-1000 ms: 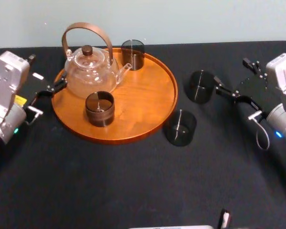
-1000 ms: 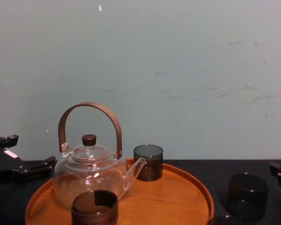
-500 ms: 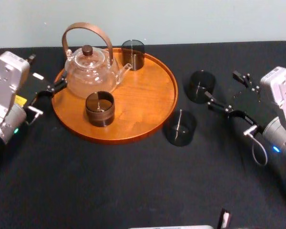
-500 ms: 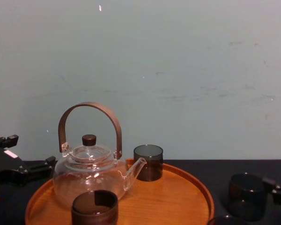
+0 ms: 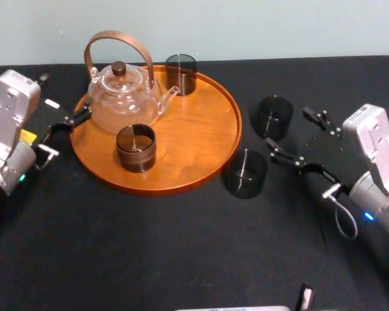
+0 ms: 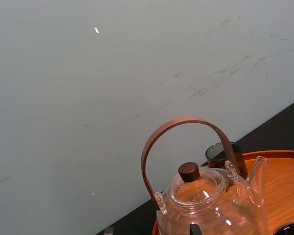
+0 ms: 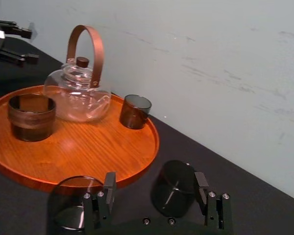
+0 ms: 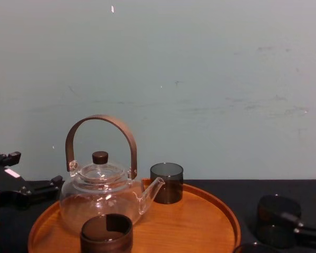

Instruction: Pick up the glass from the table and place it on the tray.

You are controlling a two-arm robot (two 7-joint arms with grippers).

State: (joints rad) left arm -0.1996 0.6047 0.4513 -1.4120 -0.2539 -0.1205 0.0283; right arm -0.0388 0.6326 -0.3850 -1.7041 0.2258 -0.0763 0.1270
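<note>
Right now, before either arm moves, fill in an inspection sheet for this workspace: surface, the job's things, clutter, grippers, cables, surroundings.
Surface: flat matte black table, carrying everything.
Job's things: large round orange-brown wooden tray holds two dark smoky glasses, the back glass and the front glass. Two more dark glasses stand on the table to its right: the nearer glass by the rim, the farther glass apart.
Clutter: clear glass teapot with a brown arched handle, on the tray.
Grippers: right gripper open, low beside the farther glass, holding nothing; left gripper open, parked at the tray's left edge.
Cables: grey loop at the right wrist.
Surroundings: pale wall behind the table.
</note>
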